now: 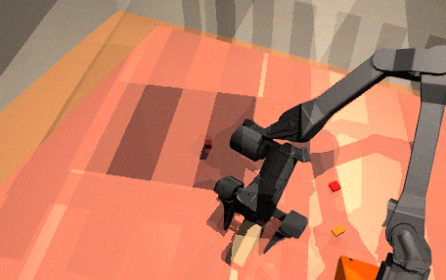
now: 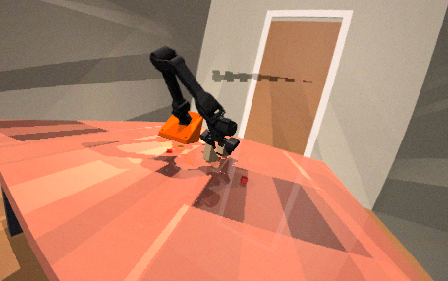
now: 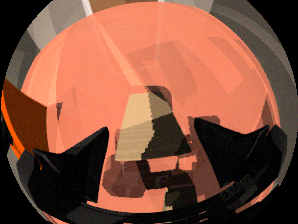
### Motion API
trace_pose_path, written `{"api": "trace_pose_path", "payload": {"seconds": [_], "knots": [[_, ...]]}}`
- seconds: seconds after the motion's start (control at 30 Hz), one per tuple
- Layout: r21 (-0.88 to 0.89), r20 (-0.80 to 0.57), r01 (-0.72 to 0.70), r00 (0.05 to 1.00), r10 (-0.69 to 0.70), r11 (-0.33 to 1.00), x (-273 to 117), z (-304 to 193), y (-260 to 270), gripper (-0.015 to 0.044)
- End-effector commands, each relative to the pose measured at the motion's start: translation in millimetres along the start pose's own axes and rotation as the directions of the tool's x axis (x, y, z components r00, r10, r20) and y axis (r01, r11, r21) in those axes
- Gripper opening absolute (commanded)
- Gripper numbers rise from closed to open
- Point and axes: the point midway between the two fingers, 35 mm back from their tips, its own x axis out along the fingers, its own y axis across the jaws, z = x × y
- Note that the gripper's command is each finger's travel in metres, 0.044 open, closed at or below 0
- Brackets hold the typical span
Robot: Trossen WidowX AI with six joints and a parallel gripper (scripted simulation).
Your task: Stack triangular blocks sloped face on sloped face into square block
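A pale cream triangular block [image 1: 245, 245] [image 3: 140, 130] shows beyond my gripper, partly in shadow. The exterior view shows two pale pieces close together below the hand, the nearer-left one [image 2: 210, 153] larger and the other piece [image 2: 221, 148] partly hidden by the fingers. In the wrist view a dark shape [image 3: 181, 195] with a small pale patch lies nearer the hand; whether it is the second block in shadow I cannot tell. My gripper [image 1: 245, 240] [image 2: 217, 151] [image 3: 152, 127] is wide open and empty, its fingers apart on either side of the cream block in the wrist view.
A small red cube [image 1: 334, 186] [image 2: 169, 150] and a small yellow-orange block [image 1: 337, 230] [image 2: 181, 145] lie toward the orange base [image 1: 357, 269] [image 2: 179, 130] [image 3: 27, 112]. Another red cube [image 1: 207, 144] [image 2: 244, 180] lies on the other side of the hand. Strong shadows cross the table [image 1: 98, 220].
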Motion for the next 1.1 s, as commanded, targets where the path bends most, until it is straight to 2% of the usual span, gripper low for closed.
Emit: {"api": "trace_pose_path", "payload": {"seconds": [0.0, 0.37, 0.57, 0.7, 0.93, 1.07], "knots": [[-0.005, 0.006, -0.008, 1.000, 0.008, 1.000, 6.1, 1.3, 2.9, 0.0440], [-0.005, 0.006, -0.008, 1.000, 0.008, 1.000, 6.1, 1.3, 2.9, 0.0151], [-0.005, 0.006, -0.008, 1.000, 0.008, 1.000, 6.1, 1.3, 2.9, 0.0111], [-0.004, 0.005, -0.008, 1.000, 0.008, 1.000, 5.5, 1.6, 2.9, 0.0006], [-0.002, -0.003, -0.009, 1.000, 0.009, 1.000, 3.6, 2.9, 3.0, 0.0000], [-0.003, -0.096, -0.012, 0.995, 0.012, 1.000, 3.1, 9.4, 3.5, 0.0000]]}}
